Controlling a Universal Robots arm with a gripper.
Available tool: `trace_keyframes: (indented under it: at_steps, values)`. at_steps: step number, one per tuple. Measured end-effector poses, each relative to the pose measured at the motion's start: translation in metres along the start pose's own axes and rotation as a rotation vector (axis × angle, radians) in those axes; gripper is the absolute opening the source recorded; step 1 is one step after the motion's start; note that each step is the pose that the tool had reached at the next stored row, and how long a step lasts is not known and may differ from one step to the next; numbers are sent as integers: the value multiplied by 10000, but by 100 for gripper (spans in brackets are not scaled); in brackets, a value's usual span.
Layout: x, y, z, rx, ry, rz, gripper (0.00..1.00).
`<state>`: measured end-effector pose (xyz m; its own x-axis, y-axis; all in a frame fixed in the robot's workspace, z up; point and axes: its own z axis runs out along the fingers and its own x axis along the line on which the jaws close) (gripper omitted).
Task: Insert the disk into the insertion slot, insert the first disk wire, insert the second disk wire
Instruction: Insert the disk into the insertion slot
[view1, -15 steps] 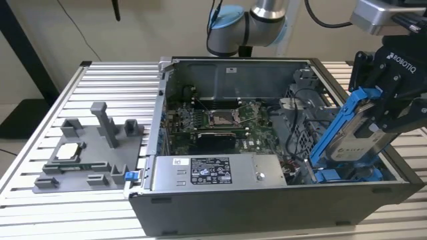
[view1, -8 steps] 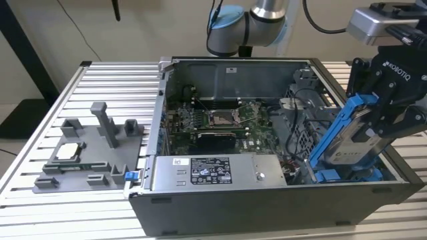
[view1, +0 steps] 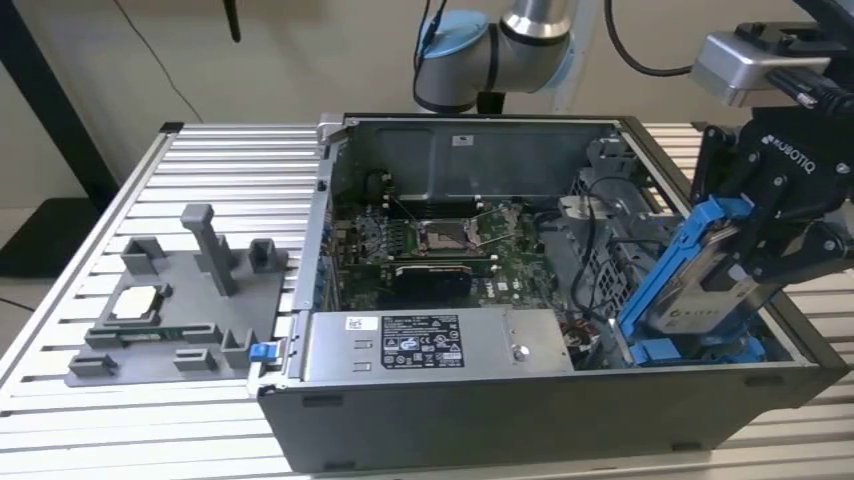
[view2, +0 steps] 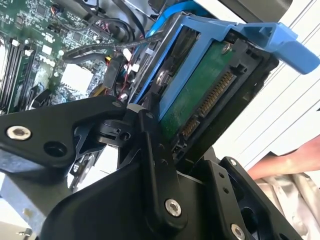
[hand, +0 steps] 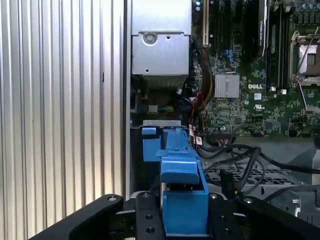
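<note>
The gripper (view1: 754, 255) has its jaws closed on the disk (view1: 681, 275), one on each flat face. In the second wrist view a black finger (view2: 150, 145) presses beside the blue carrier edge, and the green circuit side with its connector faces the camera. The disk is held steeply. Its raised end leans toward the exterior view's right, and its long axis runs down to a lower end at the slot (view1: 701, 350), in the case's front corner on the exterior view's right. I cannot tell whether that lower end touches the blue rails yet. As I judge it, the coming move turns on angle: the slot lies just beneath the jaws, but it seems to lie flatter than the disk's axis, so the two do not line up. Beyond the disk are loose black cables (hand: 240, 155), then the motherboard (view1: 441, 240). The ribbed tabletop (view1: 200, 160) spreads around the case (view1: 534, 420).
</note>
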<state>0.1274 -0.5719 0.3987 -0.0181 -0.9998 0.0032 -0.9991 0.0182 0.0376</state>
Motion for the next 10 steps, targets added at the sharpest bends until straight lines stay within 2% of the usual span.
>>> trace_keyframes:
  at_steps: [7, 10]
  values:
    - [-3, -5, 129, 0, 0, 0, 0]
    - [-3, -6, 150, 0, 3, 0, 0]
